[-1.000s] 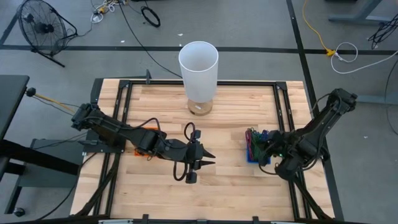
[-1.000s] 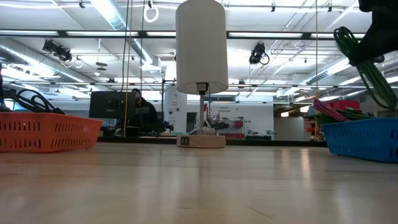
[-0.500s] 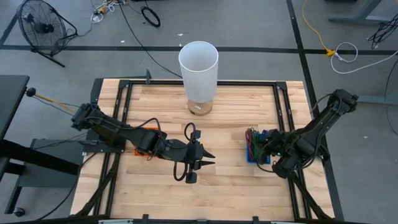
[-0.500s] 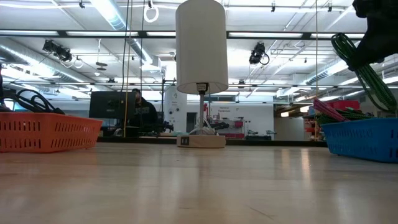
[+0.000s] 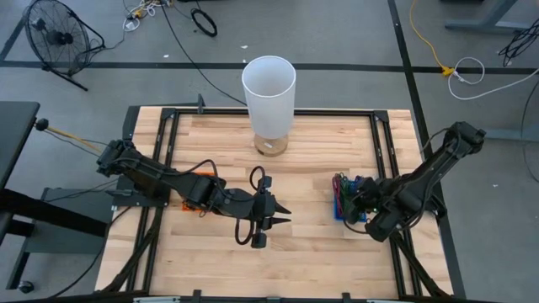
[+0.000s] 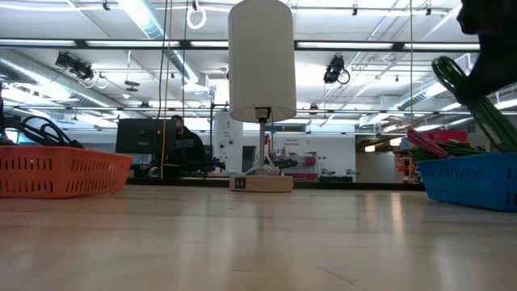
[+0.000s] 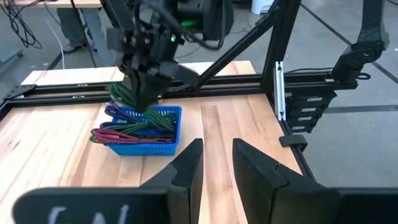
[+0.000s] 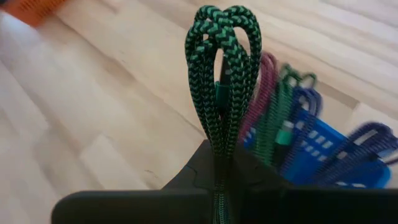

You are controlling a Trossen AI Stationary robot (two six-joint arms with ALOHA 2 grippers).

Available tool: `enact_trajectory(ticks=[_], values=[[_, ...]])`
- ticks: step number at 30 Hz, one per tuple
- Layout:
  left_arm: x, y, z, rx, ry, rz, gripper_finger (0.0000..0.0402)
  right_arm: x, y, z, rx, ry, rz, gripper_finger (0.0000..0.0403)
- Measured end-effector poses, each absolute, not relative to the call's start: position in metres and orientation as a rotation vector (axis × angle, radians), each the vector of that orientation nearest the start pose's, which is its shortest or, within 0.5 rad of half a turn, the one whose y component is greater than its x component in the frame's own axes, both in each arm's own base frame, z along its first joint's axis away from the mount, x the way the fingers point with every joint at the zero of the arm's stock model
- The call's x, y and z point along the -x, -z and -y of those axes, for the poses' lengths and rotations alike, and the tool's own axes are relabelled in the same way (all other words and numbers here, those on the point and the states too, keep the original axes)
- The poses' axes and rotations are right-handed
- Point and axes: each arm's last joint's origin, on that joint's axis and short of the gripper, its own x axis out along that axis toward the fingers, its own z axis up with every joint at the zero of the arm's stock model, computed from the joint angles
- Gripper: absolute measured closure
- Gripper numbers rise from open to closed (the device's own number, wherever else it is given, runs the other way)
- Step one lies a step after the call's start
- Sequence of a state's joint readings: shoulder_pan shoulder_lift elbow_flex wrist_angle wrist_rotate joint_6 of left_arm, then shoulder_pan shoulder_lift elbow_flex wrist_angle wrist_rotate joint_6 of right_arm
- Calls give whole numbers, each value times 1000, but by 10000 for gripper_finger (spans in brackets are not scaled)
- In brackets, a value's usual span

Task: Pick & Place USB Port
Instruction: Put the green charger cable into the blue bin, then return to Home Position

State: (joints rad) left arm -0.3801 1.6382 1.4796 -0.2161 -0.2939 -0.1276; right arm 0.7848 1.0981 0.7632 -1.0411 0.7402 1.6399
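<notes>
A coiled green braided USB cable (image 8: 222,68) is in my right gripper (image 8: 219,165), which is shut on it just over the blue basket (image 5: 340,210) at the table's right. The basket holds several more coiled cables (image 7: 134,127). In the low view the green cable (image 6: 472,97) slants down toward the blue basket (image 6: 472,179). My left gripper (image 7: 214,165) hangs open above the middle of the table with nothing between its fingers. An orange basket (image 6: 60,172) stands under the left arm. My right gripper pinches the green cable's bundled strands (image 8: 219,146) between its two fingers, slanting down from the table's right side. The looped end (image 8: 224,25) sticks out past the fingertips. Whether the bundle's lower end (image 6: 499,133) touches the basket's contents I cannot tell.
A white lamp (image 5: 269,88) on a round wooden foot stands at the middle of the table's far edge. A black frame (image 5: 379,118) runs round the tabletop. Bare wood lies between the two baskets.
My right gripper has tipped a little, and the green cable's looped end has sunk slightly toward the blue basket. The gripper stays shut on it.
</notes>
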Motion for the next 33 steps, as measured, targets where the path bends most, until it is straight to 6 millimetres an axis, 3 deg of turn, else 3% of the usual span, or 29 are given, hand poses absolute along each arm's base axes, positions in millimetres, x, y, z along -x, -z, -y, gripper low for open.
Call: enact_trajectory(ticks=[6, 15, 33], values=[[-354, -352, 132, 3, 62, -358, 312, -126, -207, -96, -567, 734, -767, 394], [-354, -352, 132, 0, 63, -365, 312, -126, -206, -94, -617, 734, -761, 391], [-354, -351, 132, -3, 63, -376, 312, -128, -208, -94, -575, 721, -699, 300]])
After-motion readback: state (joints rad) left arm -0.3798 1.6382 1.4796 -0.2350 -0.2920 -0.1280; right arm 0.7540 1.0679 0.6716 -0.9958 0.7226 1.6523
